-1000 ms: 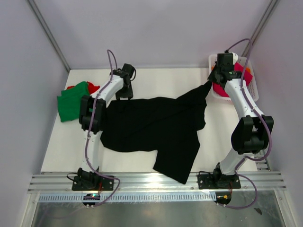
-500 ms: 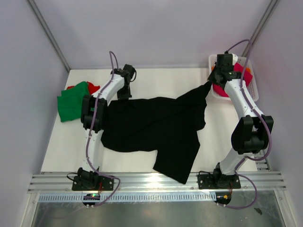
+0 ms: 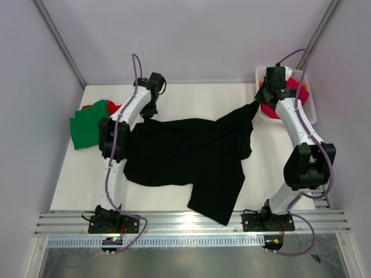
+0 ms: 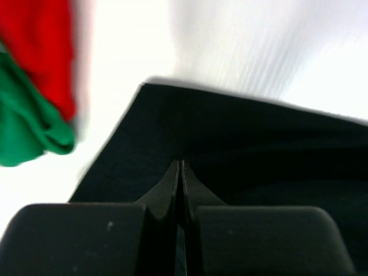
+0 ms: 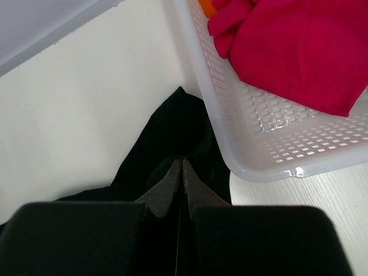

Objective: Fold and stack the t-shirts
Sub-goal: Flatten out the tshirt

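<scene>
Your left gripper (image 4: 179, 164): jaws pinched flat together, tips meeting on a raised ridge of the black t-shirt (image 4: 241, 138) just inside its edge, cloth nipped between them. The left wrist view is smeared along its top and left.

Your right gripper (image 5: 181, 162): jaws closed to a slit on a peak of the same black cloth, which rises to the tips just beside the corner of the white lattice basket (image 5: 276, 149).

Outward, top view: the black t-shirt lies unfolded across the centre of the worktop (image 3: 191, 95). One corner is drawn to the upper left, a sleeve is pulled to the upper right toward the basket, and a flap reaches lower centre.

At the left of the frame, well apart from the basket, a green t-shirt (image 3: 87, 126) lies bunched, with a red t-shirt (image 3: 113, 107) showing at its far side.

A magenta-pink t-shirt (image 5: 299, 52) is heaped in the basket. A sliver of orange t-shirt (image 5: 208, 6) sits at the top edge of the right wrist view.
</scene>
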Controlling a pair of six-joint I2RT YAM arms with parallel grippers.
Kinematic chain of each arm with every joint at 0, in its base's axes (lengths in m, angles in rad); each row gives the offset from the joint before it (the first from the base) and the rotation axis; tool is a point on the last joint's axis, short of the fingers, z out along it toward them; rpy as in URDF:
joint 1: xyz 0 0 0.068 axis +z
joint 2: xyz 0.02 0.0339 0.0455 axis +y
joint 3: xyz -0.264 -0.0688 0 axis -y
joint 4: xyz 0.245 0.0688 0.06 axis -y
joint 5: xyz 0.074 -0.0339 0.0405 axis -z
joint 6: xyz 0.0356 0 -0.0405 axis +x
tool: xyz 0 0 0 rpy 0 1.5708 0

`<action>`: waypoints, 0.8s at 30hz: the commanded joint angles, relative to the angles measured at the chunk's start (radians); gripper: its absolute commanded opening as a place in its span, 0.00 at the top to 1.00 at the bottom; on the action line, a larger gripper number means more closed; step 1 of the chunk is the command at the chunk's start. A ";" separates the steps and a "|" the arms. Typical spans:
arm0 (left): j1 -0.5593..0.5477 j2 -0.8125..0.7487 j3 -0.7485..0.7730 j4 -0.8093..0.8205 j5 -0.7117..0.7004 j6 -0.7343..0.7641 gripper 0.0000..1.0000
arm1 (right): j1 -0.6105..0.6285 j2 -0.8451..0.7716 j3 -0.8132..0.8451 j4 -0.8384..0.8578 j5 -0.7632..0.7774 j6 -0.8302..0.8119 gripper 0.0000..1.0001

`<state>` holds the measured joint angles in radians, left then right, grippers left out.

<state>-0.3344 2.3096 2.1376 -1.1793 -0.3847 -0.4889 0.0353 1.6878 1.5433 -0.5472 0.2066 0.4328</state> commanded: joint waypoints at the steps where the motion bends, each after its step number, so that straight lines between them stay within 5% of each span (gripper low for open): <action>1: 0.000 -0.045 0.128 -0.075 -0.160 0.013 1.00 | -0.003 -0.050 -0.003 0.023 0.017 0.009 0.97; 13: 0.001 -0.113 0.200 -0.154 -0.483 0.082 1.00 | -0.005 -0.056 0.014 0.026 0.030 0.003 0.97; 24: 0.008 -0.188 0.254 -0.144 -0.572 0.096 1.00 | -0.005 -0.074 0.028 0.033 0.060 0.001 0.97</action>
<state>-0.3332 2.2044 2.3444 -1.3144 -0.8722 -0.4084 0.0353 1.6711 1.5387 -0.5465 0.2337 0.4324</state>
